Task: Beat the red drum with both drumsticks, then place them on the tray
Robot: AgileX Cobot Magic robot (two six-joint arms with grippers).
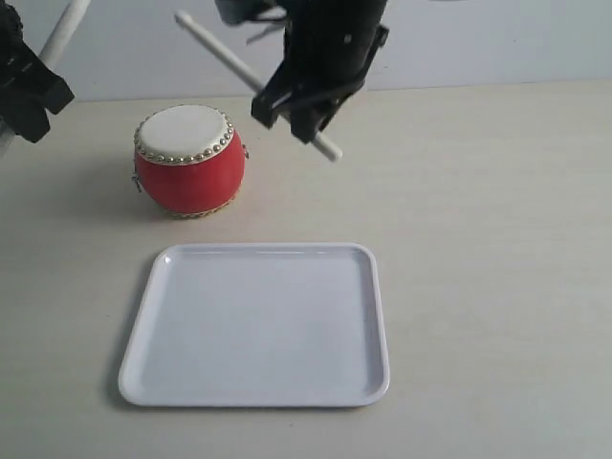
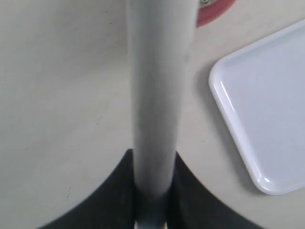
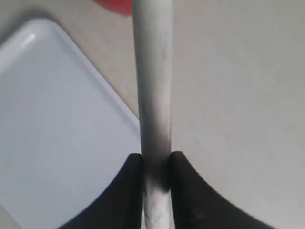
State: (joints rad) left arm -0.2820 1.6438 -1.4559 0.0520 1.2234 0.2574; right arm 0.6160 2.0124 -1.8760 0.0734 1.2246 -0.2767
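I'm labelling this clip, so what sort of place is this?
Probably a robot test bench: a pale tabletop against a plain wall, with a small red drum and a flat white square tray.

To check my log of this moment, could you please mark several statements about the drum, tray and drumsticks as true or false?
1. The right hand is shut on a drumstick. True.
2. The red drum stands on the tray. False: it stands on the table, apart from the tray.
3. The left hand grips the other drumstick. True.
4. One drumstick lies on the tray. False: both are held in the hands, off the tray.
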